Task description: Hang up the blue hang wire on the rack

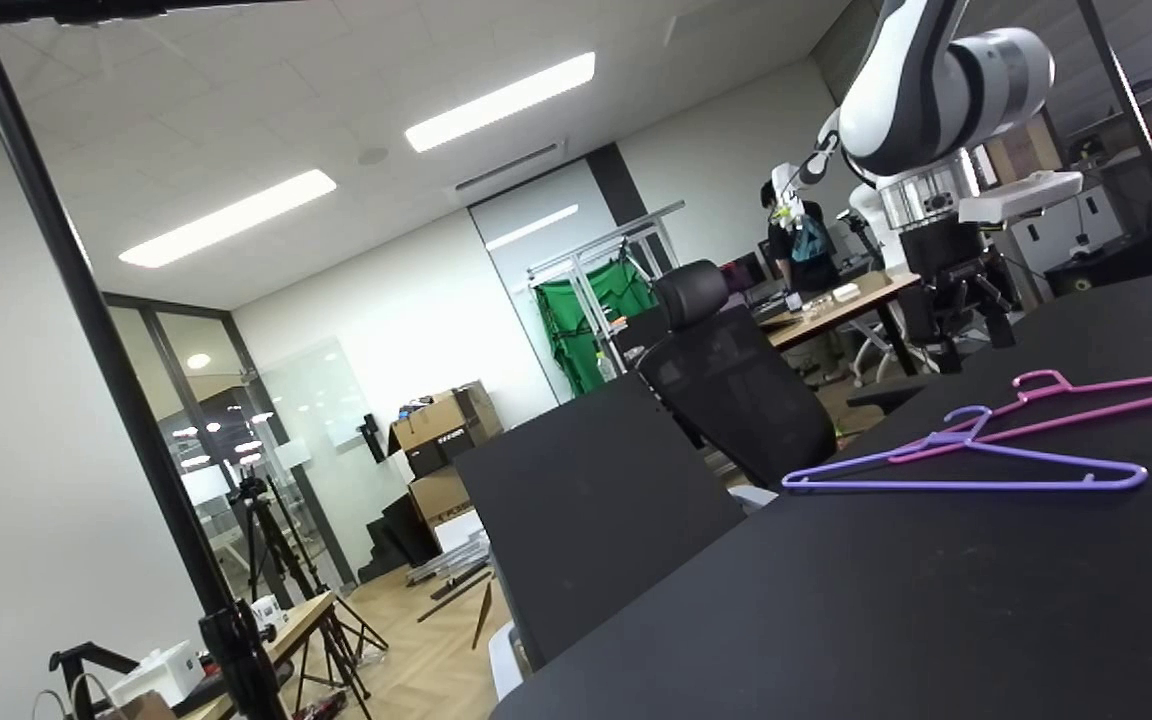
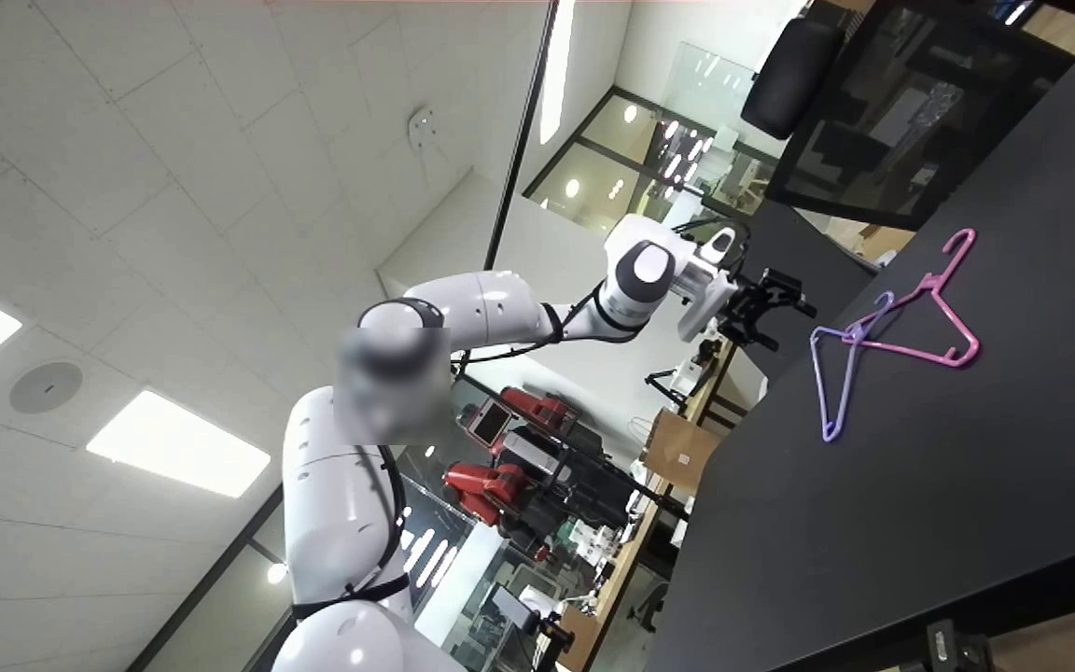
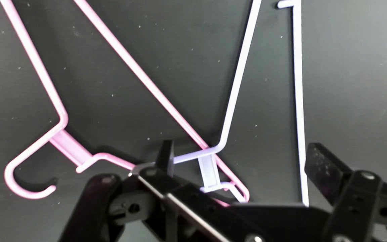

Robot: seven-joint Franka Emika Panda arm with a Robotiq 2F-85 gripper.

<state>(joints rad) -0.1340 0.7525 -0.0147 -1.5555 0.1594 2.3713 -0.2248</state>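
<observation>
Black table (image 2: 920, 467) seen in both exterior views; it backs the whole wrist view. White arm (image 2: 481, 303): a long run of links in an exterior view, one joint blurred out. The pink hanger (image 2: 906, 351) lies on the table, traceable end to end in an exterior view; in the wrist view it runs off the top edge. The blue hanger (image 1: 964, 440) also lies on the table, crossing over one end of the pink hanger. The tool (image 3: 241, 154) has its fingers (image 3: 326, 171) spread wide; the wrist view puts part of the blue hanger between them, contact unreadable there, but in an exterior view the fingertips (image 1: 1000, 332) stand apart above both hangers. Blue hanger's hook (image 1: 970, 409): plain in both exterior views, mostly behind the tool in the wrist view.
</observation>
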